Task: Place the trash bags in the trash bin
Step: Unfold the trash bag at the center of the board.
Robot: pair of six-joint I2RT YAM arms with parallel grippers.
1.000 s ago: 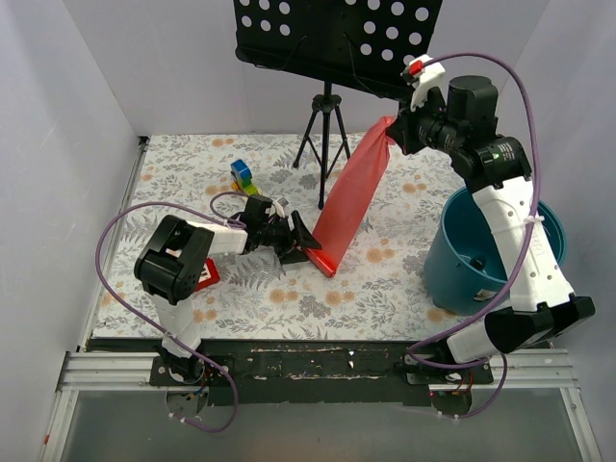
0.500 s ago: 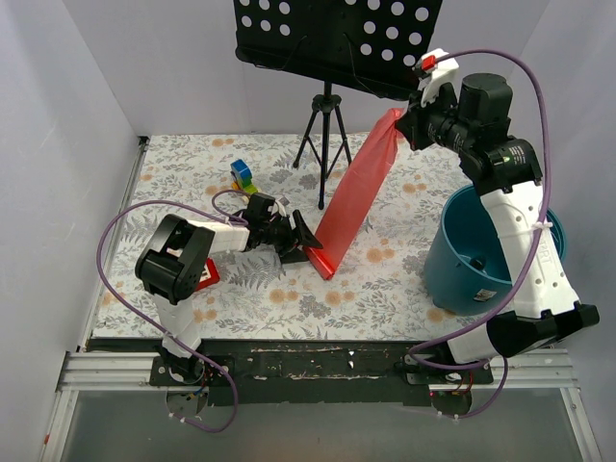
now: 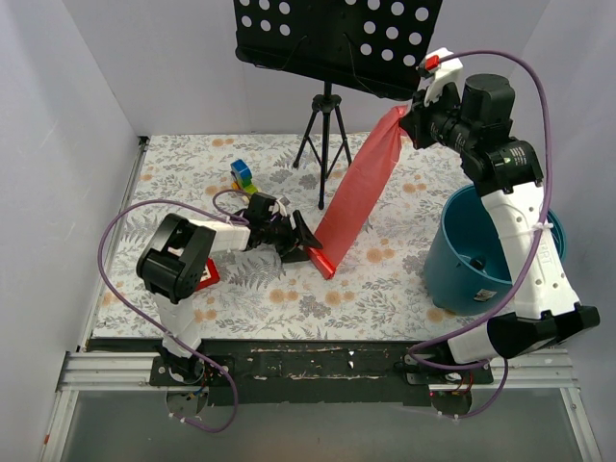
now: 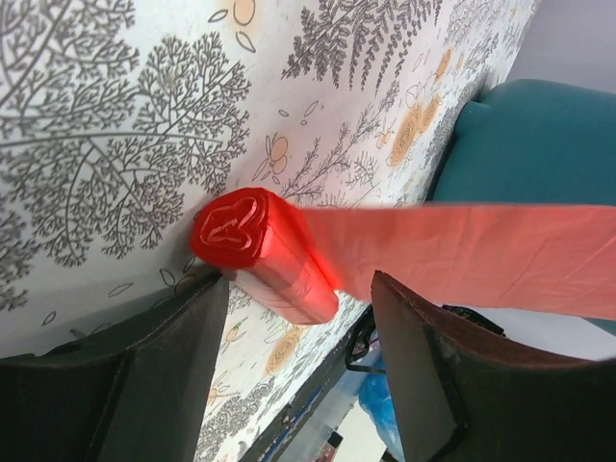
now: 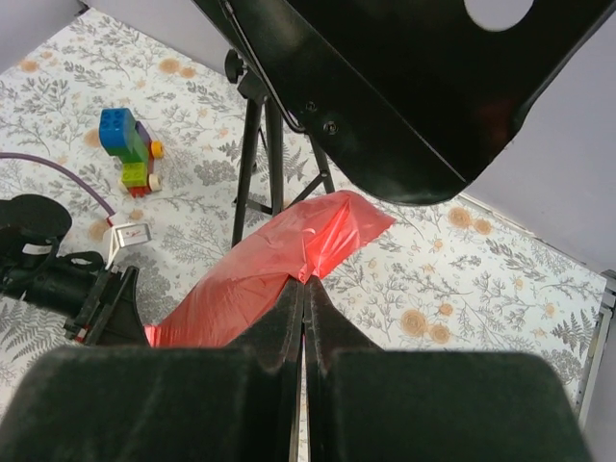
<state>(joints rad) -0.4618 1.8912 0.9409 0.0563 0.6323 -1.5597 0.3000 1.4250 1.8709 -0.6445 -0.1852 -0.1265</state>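
Observation:
The trash bags are a red roll (image 3: 323,261) lying on the flowered table, with one translucent red sheet (image 3: 352,192) drawn up from it. My right gripper (image 3: 408,121) is shut on the sheet's top corner, high under the music stand; in the right wrist view its closed fingertips (image 5: 306,284) pinch the bunched film (image 5: 289,252). My left gripper (image 3: 300,243) lies low on the table, open, its jaws to either side of the roll's end (image 4: 252,236). The sheet (image 4: 481,255) stretches away to the right. The teal trash bin (image 3: 460,269) stands at the right.
A black perforated music stand (image 3: 337,38) on a tripod (image 3: 325,135) stands at the back, right beside the raised sheet. Coloured toy blocks (image 3: 243,176) sit behind the left arm and a small red block (image 3: 207,274) by its elbow. White walls close in both sides.
My right gripper has risen and moved slightly right with the sheet's corner, pulling the film tauter. The roll and the left gripper have barely shifted.

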